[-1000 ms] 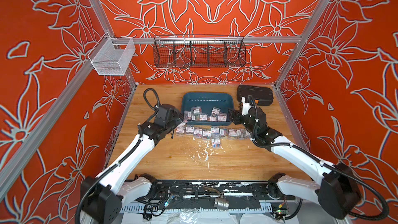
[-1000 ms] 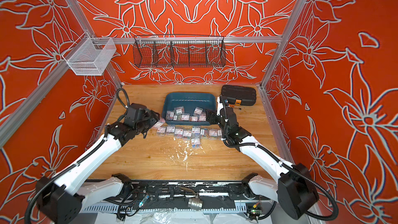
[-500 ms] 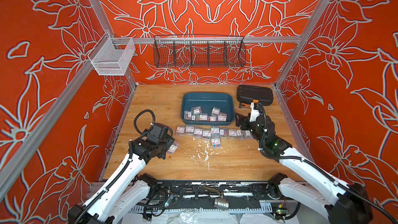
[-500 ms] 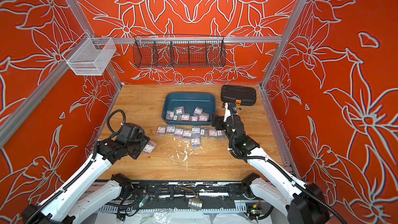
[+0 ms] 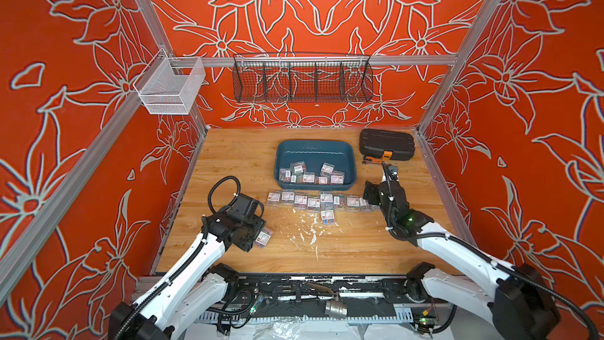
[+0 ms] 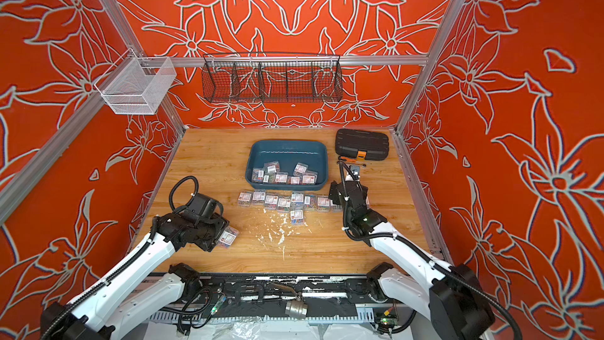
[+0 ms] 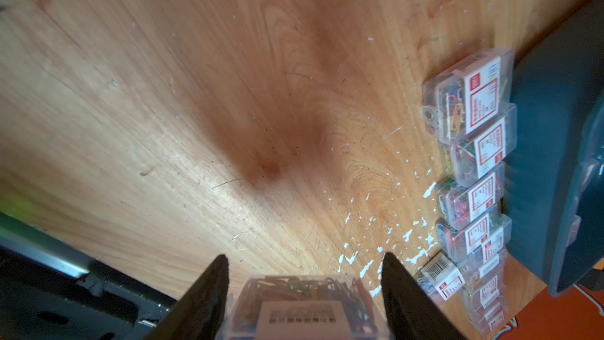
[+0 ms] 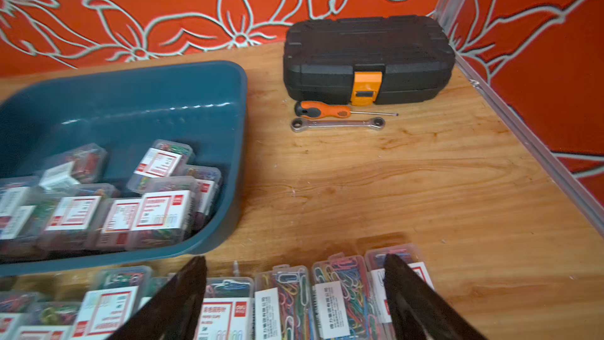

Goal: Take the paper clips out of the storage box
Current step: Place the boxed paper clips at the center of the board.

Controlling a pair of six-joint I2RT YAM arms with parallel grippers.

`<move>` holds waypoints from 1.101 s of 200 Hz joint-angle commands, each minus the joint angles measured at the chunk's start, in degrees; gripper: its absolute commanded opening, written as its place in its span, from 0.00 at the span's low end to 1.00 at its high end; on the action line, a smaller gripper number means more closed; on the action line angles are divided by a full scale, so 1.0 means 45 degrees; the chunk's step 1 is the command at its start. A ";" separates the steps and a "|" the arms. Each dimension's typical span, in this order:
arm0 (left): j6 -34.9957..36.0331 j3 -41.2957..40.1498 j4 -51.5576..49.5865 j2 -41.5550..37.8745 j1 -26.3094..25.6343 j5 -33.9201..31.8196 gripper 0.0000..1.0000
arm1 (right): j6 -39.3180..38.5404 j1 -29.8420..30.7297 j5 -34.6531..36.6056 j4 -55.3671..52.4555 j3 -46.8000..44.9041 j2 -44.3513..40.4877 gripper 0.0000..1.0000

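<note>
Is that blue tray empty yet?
Not empty. Several paper clip boxes lie inside the blue tray, bunched against its near wall.

the white-and-red labels on the paper clips [image 8: 157, 214] are carrying small printed lines and a red corner logo, all too blurred to read. one box [image 7: 439, 273] in the left wrist view is showing a barcode, its digits illegible.

Boxed paper clips [image 5: 309, 178] lie in the teal storage box [image 5: 314, 153] and alongside it.
</note>
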 commanded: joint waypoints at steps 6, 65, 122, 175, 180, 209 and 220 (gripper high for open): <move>-0.0728 -0.0596 0.1388 0.0439 -0.0047 0.1153 0.31 | 0.0198 -0.0291 0.1319 -0.0293 0.0538 0.0911 0.87; -0.1878 -0.1420 0.3719 0.0674 -0.0066 0.1890 0.31 | 0.0262 -0.0649 0.1149 -0.0452 0.1258 0.1880 0.86; -0.2676 -0.1534 0.5744 0.1851 -0.0316 0.2433 0.32 | 0.0352 -0.0775 0.0936 -0.0550 0.1332 0.2040 0.86; -0.3329 -0.0985 0.6401 0.3119 -0.0840 0.2427 0.38 | 0.0340 -0.0852 0.0741 -0.0647 0.1487 0.2257 0.86; -0.3390 -0.0933 0.6451 0.3201 -0.0932 0.2368 0.38 | 0.0332 -0.0855 0.0739 -0.0647 0.1507 0.2275 0.86; -0.3555 -0.0561 0.6201 0.3734 -0.1102 0.2135 0.68 | 0.0332 -0.0873 0.0662 -0.0687 0.1508 0.2302 0.86; -0.3496 -0.0347 0.5818 0.3873 -0.1102 0.1938 0.85 | 0.0322 -0.0892 0.0631 -0.0687 0.1498 0.2275 0.86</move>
